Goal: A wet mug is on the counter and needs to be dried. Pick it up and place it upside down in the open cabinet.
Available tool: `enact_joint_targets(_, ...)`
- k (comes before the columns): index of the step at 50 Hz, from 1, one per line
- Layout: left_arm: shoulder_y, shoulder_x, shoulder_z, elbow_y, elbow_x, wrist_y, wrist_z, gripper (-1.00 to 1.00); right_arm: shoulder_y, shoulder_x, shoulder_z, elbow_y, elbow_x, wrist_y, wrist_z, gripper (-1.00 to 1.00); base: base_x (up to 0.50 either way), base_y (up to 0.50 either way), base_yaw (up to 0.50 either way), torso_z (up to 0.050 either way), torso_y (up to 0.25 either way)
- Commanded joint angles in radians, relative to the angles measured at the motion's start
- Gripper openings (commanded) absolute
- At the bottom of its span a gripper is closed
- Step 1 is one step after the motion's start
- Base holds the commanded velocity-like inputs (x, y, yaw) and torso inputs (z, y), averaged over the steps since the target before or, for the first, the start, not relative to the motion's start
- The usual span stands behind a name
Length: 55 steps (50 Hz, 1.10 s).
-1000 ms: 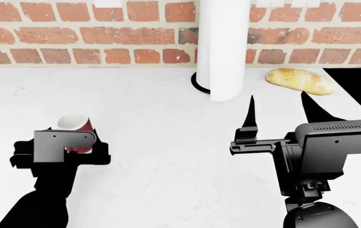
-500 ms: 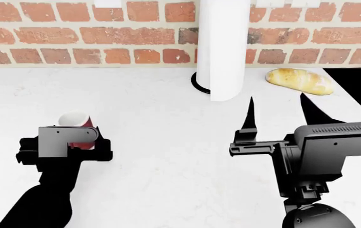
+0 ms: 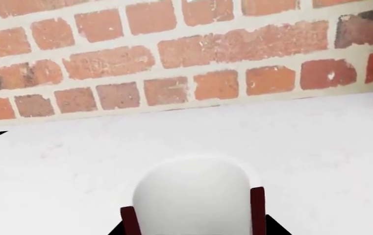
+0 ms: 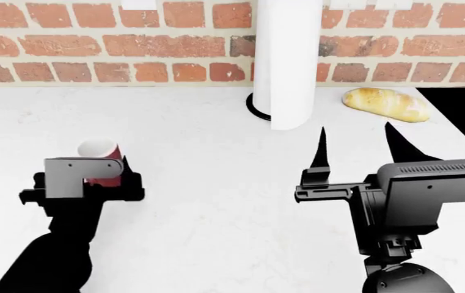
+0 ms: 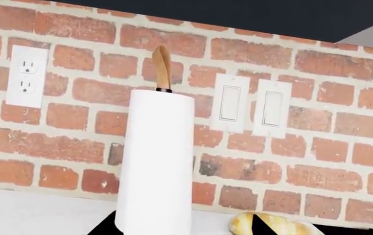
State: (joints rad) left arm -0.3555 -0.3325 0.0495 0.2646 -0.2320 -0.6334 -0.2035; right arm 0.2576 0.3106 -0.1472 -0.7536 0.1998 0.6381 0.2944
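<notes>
Two grippers over the white counter (image 4: 216, 183), one holding the mug (image 4: 99, 156).
Left gripper (image 4: 102, 177) has its jaws closed on the dark-red mug at the near left; right gripper (image 4: 354, 143) hangs with jaws spread apart, near the paper-towel roll (image 4: 285, 61) and bread loaf (image 4: 385, 104) by the brick wall (image 4: 93, 46).

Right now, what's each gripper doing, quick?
Left gripper: around the mug; whether it is clamped cannot be told.
Right gripper: open, empty.

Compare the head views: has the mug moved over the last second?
Yes. The mug, at the left claw, has shifted slightly toward the brick wall.
</notes>
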Motion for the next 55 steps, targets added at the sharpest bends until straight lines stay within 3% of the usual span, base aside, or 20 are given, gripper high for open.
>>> enact_joint_targets(1,0.002,-0.01,-0.019,0.05,-0.025,0.012,-0.009,-1.0,-0.003,0.004,-0.003,0.001,0.003,-0.004,0.004,1.0,0.0,0.0,0.0,0.0,0.0)
enact_joint_targets(11,-0.058,-0.084,-0.015,0.242,-0.019,-0.047,-0.001,-1.0,0.006,0.007,-0.006,-0.007,0.01,0.01,0.006,1.0,0.0,0.0,0.0,0.0,0.0)
enact_joint_targets(24,-0.276,-0.25,0.036,0.476,-0.007,-0.214,0.059,-1.0,0.042,0.014,-0.012,-0.036,0.023,0.059,0.01,1.0,0.0,0.0,0.0,0.0,0.001)
enact_joint_targets(36,-0.428,-0.445,0.186,0.517,0.1,-0.161,0.169,-1.0,0.05,0.019,-0.02,-0.05,0.026,0.072,0.016,1.0,0.0,0.0,0.0,0.0,0.0)
enact_joint_targets(43,-0.404,-0.632,0.364,0.472,0.337,0.052,0.195,-1.0,0.052,0.024,-0.018,-0.079,0.033,0.094,0.021,1.0,0.0,0.0,0.0,0.0,0.0)
enact_joint_targets(47,-0.4,-0.742,0.483,0.434,0.559,0.191,0.195,-1.0,0.053,0.027,-0.02,-0.092,0.037,0.101,0.022,1.0,0.0,0.0,0.0,0.0,0.0)
enact_joint_targets(55,-0.413,-0.854,0.581,0.356,0.822,0.358,0.178,-1.0,0.058,0.037,-0.022,-0.118,0.05,0.121,0.016,1.0,0.0,0.0,0.0,0.0,0.0)
